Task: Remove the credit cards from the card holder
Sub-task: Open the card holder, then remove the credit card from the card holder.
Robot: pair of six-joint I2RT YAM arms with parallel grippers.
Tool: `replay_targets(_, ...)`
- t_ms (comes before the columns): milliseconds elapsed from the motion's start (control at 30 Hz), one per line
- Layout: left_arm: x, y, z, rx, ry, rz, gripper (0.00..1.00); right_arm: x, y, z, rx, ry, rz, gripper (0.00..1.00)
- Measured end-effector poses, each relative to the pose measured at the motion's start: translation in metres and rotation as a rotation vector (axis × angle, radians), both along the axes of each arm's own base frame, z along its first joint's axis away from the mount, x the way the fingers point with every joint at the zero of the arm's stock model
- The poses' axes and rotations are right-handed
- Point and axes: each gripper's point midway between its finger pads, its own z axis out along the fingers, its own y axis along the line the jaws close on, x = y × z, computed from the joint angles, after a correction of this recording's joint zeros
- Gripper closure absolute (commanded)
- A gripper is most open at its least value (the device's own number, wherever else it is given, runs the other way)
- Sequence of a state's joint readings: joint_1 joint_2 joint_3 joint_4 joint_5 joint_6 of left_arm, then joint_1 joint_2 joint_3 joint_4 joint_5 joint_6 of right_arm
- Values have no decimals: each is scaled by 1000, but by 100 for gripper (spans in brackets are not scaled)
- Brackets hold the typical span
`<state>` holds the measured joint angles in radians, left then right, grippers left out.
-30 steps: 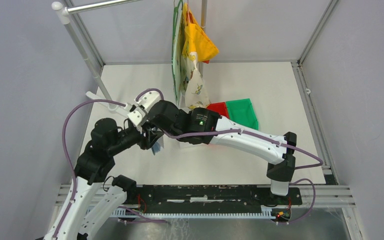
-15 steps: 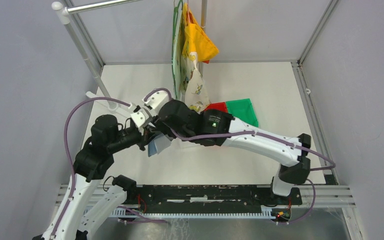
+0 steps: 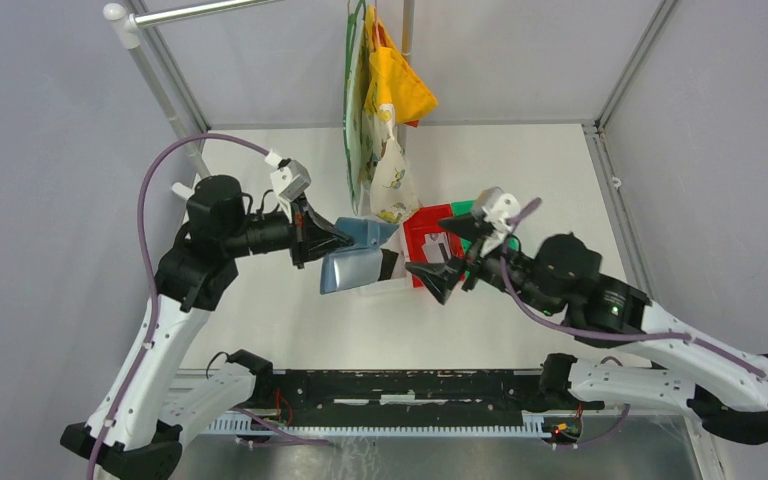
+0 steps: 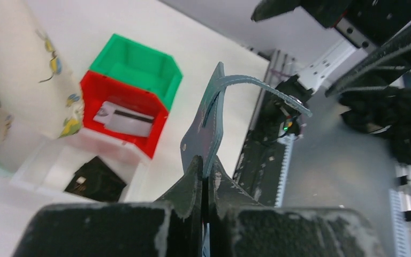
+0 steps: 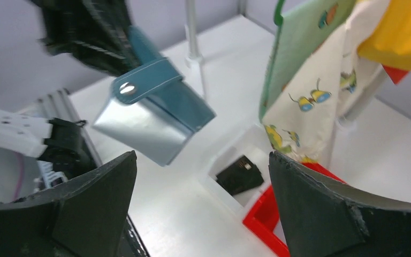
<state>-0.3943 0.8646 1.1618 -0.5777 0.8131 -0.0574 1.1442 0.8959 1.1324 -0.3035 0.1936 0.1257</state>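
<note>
The left gripper (image 3: 312, 238) is clamping one edge of the teal card holder (image 3: 358, 258), holding it above the worktop (image 3: 520, 170). The right gripper (image 3: 448, 253) is hanging nearby, jaws wide apart. A black credit card (image 5: 240, 174) is lying in the white bin (image 4: 29, 172), a pale card (image 4: 126, 119) in the red bin (image 4: 139, 143)

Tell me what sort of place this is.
Probably a robot lab test cell: the left arm and right arm bolted to a black base plate, a white table walled by grey panels, plus a red bin and a green bin.
</note>
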Motion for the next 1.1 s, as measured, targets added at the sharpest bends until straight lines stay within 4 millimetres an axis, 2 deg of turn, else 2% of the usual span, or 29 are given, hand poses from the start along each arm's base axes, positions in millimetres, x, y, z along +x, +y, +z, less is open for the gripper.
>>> replay_targets(100,-2,-12,14,-68,76,-57,98,-18,-8,10,102,-50,75,2)
replay_targets(200,-6,-20,28,-128,132,-108,98,-21,1,11,132,-63,120,5)
replay_targets(367,-18,-26,55,-201,163,-184,98,-17,31,-6,95,-32,198,6)
replay_targets(467,-28,-26,71,-229,156,-222,98,-14,41,-19,64,-7,235,6)
replay_targets(533,-32,-25,78,-240,145,-237,98,-16,40,-19,73,-10,262,7)
replay_targets(733,-41,-24,92,-259,146,-267,98,-28,34,-19,135,-41,338,18)
replay_targets(900,-45,-24,100,-273,157,-288,98,-30,35,-25,158,-39,367,27)
replay_targets(1100,-44,-25,105,-289,179,-290,98,-32,39,-11,212,-57,395,32)
